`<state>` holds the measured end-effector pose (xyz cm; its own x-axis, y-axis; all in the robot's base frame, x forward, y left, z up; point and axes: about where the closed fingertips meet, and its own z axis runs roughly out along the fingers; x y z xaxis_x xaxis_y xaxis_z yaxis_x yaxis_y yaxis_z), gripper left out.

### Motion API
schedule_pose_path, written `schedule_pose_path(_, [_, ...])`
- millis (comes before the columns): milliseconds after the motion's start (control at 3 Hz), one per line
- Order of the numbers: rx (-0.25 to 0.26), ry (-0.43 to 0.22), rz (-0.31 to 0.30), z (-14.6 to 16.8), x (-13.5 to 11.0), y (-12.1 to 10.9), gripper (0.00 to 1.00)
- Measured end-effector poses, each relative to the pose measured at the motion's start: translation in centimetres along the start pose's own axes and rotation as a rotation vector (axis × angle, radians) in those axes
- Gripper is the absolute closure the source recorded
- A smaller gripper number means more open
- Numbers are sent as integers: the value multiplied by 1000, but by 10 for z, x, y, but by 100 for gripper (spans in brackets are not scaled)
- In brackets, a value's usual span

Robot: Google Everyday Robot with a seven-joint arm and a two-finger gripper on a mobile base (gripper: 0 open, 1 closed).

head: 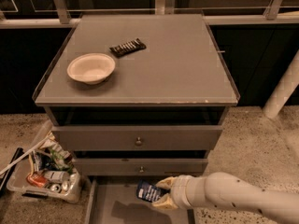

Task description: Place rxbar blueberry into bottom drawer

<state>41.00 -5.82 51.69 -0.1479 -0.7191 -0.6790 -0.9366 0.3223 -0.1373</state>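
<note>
Cabinet (177, 69) w/ 1 bowl (91, 68), 1 pincer (160, 193) clamping 1 rxbar blueberry (147, 191) over bottom drawer (117, 205)

"Where is the gripper?"

"The gripper (161, 192) hangs low over the bottom drawer (117, 203), above the right part of its floor, and points to the drawer's left."

"And its fingers?"

"The two tan fingers (164, 182) sit one above the other, clamped on the rxbar blueberry (148, 191). The bar sticks out leftward from between them."

"How does the arm lie?"

"The thick white arm (238, 199) reaches in from the drawer's right side, close to level. A pale wrist collar sits just behind the fingers."
</note>
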Motion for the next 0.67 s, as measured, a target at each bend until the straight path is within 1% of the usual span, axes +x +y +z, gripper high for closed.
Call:
schedule_pose_path(333, [-15, 34, 76, 30, 27, -12, 100])
schedule_pose_path(667, [-15, 37, 80, 33, 28, -12, 100])
